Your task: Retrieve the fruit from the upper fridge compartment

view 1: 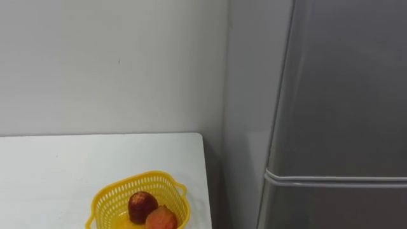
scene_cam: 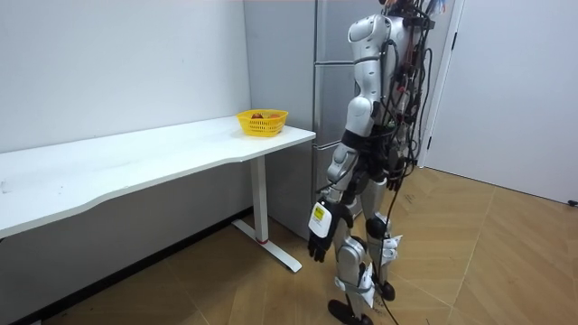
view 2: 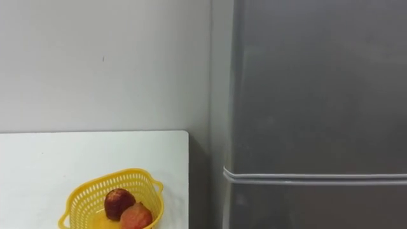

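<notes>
In the room view the left hand [scene_cam: 320,236] hangs low at mid-frame beside the robot's thigh, fingers slack and pointing down, holding nothing; it is too small there for finer detail. The robot stands upright facing the grey fridge [scene_cam: 328,99], and its body covers much of the fridge front in that view. The eye views show what the body hides. The upper door [view 2: 305,95] is flat, grey and shut, so the contents are hidden. A pale seam [view 2: 318,177] low in frame parts it from the lower door. At lower left a yellow basket [view 1: 108,194], cut off by the bottom edge, sits near the corner of the white table [view 1: 76,159]. It holds a dark red fruit [view 1: 142,205] and an orange-red fruit [view 1: 161,219].
</notes>
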### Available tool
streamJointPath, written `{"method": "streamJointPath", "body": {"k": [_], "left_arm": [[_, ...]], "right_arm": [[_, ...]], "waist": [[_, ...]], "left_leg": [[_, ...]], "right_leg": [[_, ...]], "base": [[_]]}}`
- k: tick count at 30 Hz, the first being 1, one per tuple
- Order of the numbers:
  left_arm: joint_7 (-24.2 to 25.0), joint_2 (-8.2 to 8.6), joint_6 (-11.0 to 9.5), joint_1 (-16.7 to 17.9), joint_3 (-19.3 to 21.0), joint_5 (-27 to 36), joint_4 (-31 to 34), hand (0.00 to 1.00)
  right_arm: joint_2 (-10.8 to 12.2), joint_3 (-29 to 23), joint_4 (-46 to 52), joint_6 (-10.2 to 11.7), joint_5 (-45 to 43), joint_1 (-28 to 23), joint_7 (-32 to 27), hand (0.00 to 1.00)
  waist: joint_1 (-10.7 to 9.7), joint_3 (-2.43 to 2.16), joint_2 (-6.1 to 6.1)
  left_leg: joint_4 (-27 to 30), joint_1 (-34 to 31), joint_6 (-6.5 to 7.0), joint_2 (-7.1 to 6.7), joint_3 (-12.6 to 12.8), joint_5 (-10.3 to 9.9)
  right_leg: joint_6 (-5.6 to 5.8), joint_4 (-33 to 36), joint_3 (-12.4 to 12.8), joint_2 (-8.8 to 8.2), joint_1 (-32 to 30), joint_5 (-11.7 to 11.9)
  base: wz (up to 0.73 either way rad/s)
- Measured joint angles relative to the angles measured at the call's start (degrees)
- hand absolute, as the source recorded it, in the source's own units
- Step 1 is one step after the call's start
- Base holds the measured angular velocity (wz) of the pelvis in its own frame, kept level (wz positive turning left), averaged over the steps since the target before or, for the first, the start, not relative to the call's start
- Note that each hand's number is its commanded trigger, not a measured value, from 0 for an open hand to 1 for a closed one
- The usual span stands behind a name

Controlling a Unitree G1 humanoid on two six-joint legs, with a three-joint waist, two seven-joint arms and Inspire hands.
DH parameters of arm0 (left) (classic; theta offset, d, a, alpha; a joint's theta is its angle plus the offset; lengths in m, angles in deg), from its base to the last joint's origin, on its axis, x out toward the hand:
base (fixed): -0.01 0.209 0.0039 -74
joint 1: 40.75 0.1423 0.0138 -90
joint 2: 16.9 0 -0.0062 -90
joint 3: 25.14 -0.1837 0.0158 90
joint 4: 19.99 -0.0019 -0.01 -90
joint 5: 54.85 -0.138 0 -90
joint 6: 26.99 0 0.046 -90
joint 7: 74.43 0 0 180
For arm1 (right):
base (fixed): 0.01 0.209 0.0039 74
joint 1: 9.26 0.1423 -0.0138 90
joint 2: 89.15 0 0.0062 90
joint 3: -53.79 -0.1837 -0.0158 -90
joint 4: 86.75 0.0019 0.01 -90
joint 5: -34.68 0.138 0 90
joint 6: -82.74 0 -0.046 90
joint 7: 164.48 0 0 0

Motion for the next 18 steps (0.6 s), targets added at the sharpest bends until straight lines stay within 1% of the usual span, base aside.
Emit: {"method": "streamJointPath", "body": {"k": [2, 8, 18], "left_arm": [[0.9, 0.02, 0.1, -0.2, 0.0, 0.0, 0.0, 0.00], [2.3, 0.09, 0.3, -0.8, -0.1, 0.0, -0.1, 0.00], [3.2, 1.28, 1.1, -0.8, -1.1, 0.0, -0.1, 0.00]], "right_arm": [[0.0, 0.0, 0.0, 0.0, -0.1, -0.1, 0.8, 0.00], [-0.1, 0.0, 0.0, 0.0, -1.6, -0.1, 1.9, 0.00], [-0.1, 1.5, -0.7, -0.1, -1.1, 0.5, 3.2, 0.00]], "waist": [[0.3, 0.03, 0.02], [0.3, 0.07, 0.05], [0.4, 0.08, -0.06]], "left_leg": [[0.0, 0.2, 0.00, -0.03, -0.1, 0.0], [-0.1, 0.3, 0.00, -0.02, -0.1, 0.0], [-0.1, 0.3, 0.00, -0.03, -0.1, 0.0]], "right_leg": [[0.02, 0.0, 0.1, -0.04, 0.2, -0.1], [0.01, 0.1, 0.1, -0.02, 0.3, -0.2], [0.01, 0.0, 0.1, -0.01, 0.3, -0.2]], "base": [[0.00], [0.00], [0.00]]}}
